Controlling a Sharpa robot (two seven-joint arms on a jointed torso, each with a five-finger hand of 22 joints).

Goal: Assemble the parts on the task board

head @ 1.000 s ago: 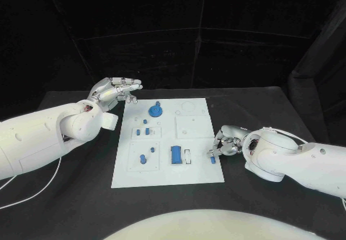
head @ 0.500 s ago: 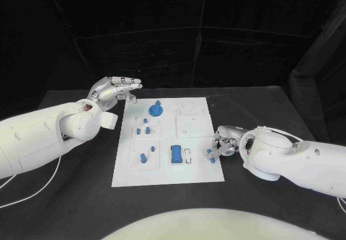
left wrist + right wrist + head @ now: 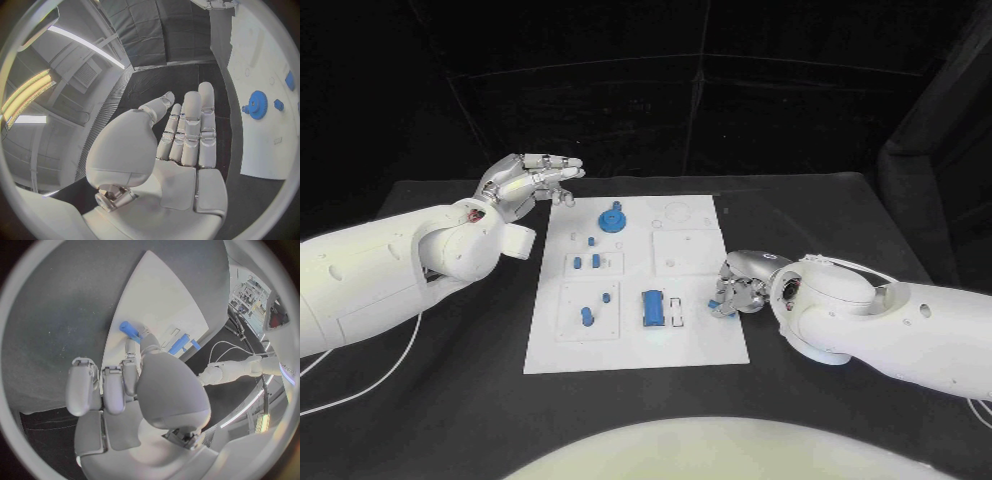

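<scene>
A: What's in hand?

B: Small blue peg [image 3: 723,307], pinched in the right hand [image 3: 740,292] at the right edge of the task board [image 3: 689,350]. In the right wrist view the peg [image 3: 129,331] sticks out past the fingertips [image 3: 134,347], held over the board's margin.

A: Where does it go?

B: My judgement only: one of the open seats. A pale slot [image 3: 676,312] lies just beside the long blue block [image 3: 652,308], between that block and the hand. Cannot tell if the peg fits it.

A: How to do it well?

B: Keep the pinch firm and low on the peg so the free end leads. Square the peg to the seat before lowering; come down straight, no sideways drag. The block stands close, so the fingers should approach from the outer side and not nudge it.

A: Right arm pose?

B: Forearm comes in across the table [image 3: 877,220], hand bent inward toward the board, remaining fingers curled together beside the pinch.

A: The other one?

B: Left hand [image 3: 531,180] hangs above the table off the board's far left corner, holding nothing; fingers extended side by side, thumb slightly apart. The blue gear [image 3: 612,217] stands on the board near it, untouched.
</scene>
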